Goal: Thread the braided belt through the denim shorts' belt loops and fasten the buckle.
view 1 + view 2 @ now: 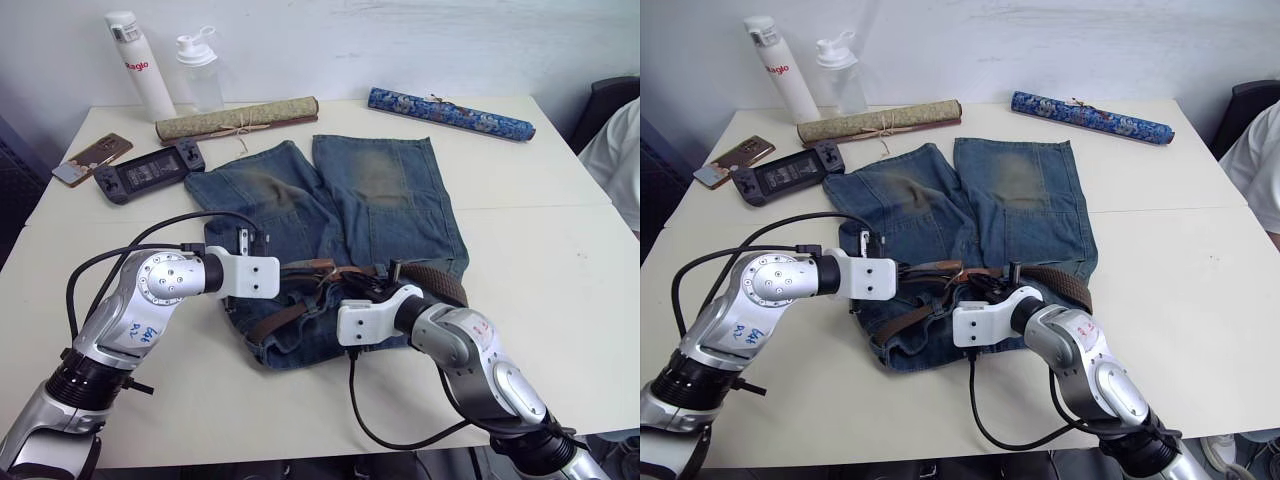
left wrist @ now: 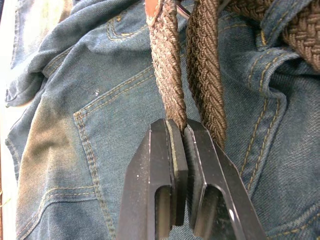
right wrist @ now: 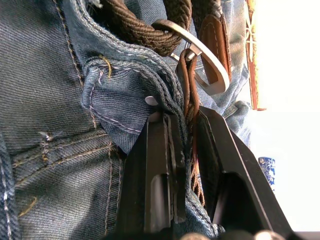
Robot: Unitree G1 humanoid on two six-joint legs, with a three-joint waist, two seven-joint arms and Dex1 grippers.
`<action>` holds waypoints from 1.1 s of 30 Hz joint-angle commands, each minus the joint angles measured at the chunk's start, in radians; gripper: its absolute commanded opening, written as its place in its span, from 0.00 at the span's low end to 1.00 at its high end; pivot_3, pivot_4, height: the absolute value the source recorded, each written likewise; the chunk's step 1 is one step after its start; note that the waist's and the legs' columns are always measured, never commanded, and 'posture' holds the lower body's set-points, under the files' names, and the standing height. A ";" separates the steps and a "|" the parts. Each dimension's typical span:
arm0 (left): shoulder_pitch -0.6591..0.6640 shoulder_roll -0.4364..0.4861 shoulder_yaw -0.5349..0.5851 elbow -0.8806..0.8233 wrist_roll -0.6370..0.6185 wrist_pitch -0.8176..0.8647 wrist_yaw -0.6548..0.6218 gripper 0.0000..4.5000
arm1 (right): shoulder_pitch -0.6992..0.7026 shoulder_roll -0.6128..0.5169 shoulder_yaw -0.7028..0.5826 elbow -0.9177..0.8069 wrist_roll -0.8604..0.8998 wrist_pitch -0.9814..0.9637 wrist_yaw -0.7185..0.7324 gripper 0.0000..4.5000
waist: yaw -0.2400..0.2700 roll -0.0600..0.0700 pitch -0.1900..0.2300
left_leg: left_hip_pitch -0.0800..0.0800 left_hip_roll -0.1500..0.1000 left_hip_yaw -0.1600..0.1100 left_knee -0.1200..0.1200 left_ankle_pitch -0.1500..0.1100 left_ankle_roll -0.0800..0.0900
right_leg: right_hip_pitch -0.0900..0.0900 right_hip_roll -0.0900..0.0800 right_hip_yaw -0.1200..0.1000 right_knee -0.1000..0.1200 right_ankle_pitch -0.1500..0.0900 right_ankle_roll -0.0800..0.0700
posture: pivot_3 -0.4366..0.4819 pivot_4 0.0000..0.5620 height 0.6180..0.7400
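The left hand (image 2: 182, 132) pinches the braided belt (image 2: 167, 75), keeping it taut; the right hand (image 3: 187, 127) pinches the leather end just below the buckle (image 3: 202, 55), steadying it for fastening.

A wide rectangular white table (image 1: 560, 250) stands against a plain pale wall (image 1: 420, 40). Soft, even light falls across it. A dark chair (image 1: 605, 105) sits beside its far right corner.

Bare white table (image 1: 560, 300) lay open to the right of the faded blue denim shorts (image 1: 385, 205) and along the near edge. The far side was crowded: a rolled olive scroll (image 1: 237, 120), a rolled blue patterned scroll (image 1: 450, 113), two bottles (image 1: 165, 65), a black handheld console (image 1: 150, 171).
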 commanded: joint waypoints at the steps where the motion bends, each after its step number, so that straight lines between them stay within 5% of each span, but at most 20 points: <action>1: -0.022 0.019 0.040 -0.017 -0.003 -0.010 -0.006 0.00 | -0.007 0.009 -0.020 -0.014 -0.001 -0.001 -0.003 0.03 | 0.000 0.000 0.000 | 0.000 0.000 0.000 0.000 0.000 0.000 | 0.000 0.000 0.000 0.000 0.000 0.000 | 0.48 0.27 0.82; 33: -0.142 0.084 0.002 0.084 0.039 -0.194 -0.126 0.00 | -0.040 0.009 -0.006 0.010 0.001 -0.028 0.005 0.03 | 0.000 0.000 0.000 | 0.000 0.000 0.000 0.001 0.000 0.000 | 0.000 0.000 0.000 0.001 0.000 0.000 | 0.48 0.27 0.82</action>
